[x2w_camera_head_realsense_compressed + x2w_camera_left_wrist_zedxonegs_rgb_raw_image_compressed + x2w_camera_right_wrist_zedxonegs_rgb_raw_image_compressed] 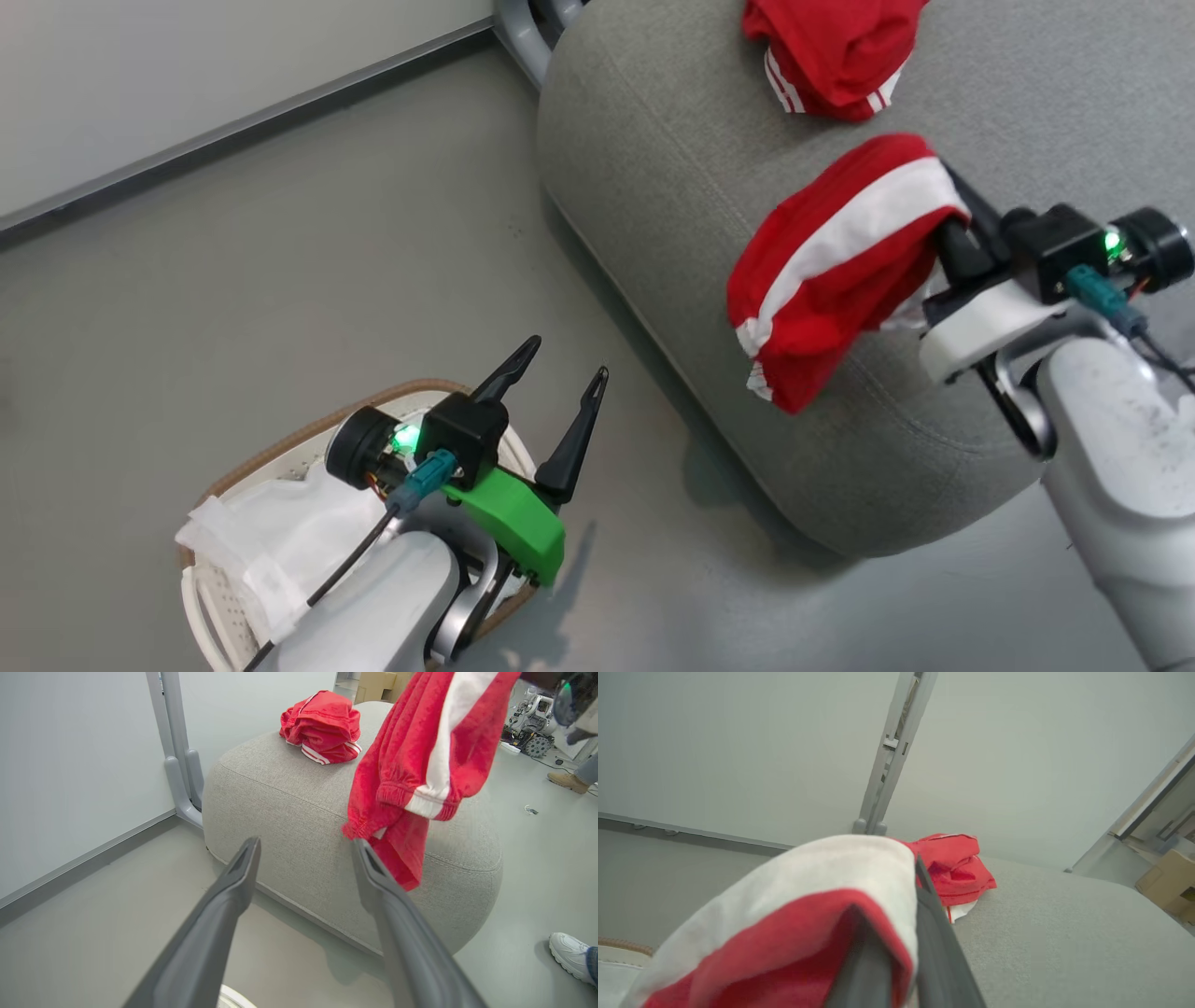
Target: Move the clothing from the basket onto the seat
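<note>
Over the front edge of the seat (653, 187), three o'clock: red garment (831, 271), clamped in the closed jaws of the right gripper (906, 933), hem overhanging. Released here, it may slide to the floor (280, 280). At twelve o'clock: second garment (831, 56), resting on top. At seven o'clock: left gripper (569, 357), jaws apart, empty, above the basket (271, 457).

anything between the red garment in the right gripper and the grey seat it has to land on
Nothing visible. The red garment hangs from the shut right gripper above the near edge of the seat, whose top beside it is bare. The other red garment lies farther back on the seat, apart from it.
</note>
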You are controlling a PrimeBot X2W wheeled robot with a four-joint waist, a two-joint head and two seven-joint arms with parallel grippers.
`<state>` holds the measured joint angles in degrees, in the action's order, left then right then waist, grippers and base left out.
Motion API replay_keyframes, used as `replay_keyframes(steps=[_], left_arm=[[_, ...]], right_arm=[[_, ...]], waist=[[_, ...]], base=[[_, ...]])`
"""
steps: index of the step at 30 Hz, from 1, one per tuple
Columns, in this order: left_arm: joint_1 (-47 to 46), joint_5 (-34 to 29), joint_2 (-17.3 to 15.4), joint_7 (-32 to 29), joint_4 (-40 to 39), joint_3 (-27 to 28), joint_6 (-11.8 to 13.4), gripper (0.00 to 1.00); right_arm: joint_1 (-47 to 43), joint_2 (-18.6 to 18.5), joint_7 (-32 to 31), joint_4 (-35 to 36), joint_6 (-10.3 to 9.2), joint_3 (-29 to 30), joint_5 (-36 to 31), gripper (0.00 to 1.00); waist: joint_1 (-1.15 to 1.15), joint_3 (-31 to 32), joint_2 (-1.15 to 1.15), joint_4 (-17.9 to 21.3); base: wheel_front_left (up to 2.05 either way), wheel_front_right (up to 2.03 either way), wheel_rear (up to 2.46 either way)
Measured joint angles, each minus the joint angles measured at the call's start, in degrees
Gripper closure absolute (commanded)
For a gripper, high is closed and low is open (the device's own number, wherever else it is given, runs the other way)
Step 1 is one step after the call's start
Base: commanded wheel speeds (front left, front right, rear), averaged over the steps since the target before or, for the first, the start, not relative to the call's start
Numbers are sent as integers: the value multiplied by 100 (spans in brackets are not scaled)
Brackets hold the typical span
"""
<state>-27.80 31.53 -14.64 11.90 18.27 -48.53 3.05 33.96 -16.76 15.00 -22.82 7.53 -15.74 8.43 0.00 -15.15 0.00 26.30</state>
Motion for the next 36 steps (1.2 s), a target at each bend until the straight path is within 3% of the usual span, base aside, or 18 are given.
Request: replay_keyframes(steps=[7, 15, 22, 30, 36], left_arm=[[-124, -36, 9, -26, -110, -13, 49, 0], [-318, -152, 25, -25, -318, -87, 57, 0], [-552, -298, 19, -15, -470, -142, 57, 0], [-734, -397, 115, 29, -532, -223, 54, 0], [-790, -485, 143, -10, -530, -367, 40, 0]], right_arm=[[1394, -799, -92, -63, 0, 276, 288, 100], [3063, -2220, -803, -298, 0, 770, 589, 100], [3521, -2866, -1173, -1001, 0, 1207, 297, 100], [3181, -2651, -861, -2089, 1, 1557, -216, 100], [2858, -2087, -501, -2922, 0, 2019, -677, 100]], waist=[[0, -264, 0, -434], [0, -662, 0, -1029], [0, -1125, 0, -1527], [1, -1717, 0, -1952], [1, -2093, 0, -2181]], base=[[0, 0, 0], [0, 0, 0], [0, 0, 0], [0, 0, 0], [0, 0, 0]])
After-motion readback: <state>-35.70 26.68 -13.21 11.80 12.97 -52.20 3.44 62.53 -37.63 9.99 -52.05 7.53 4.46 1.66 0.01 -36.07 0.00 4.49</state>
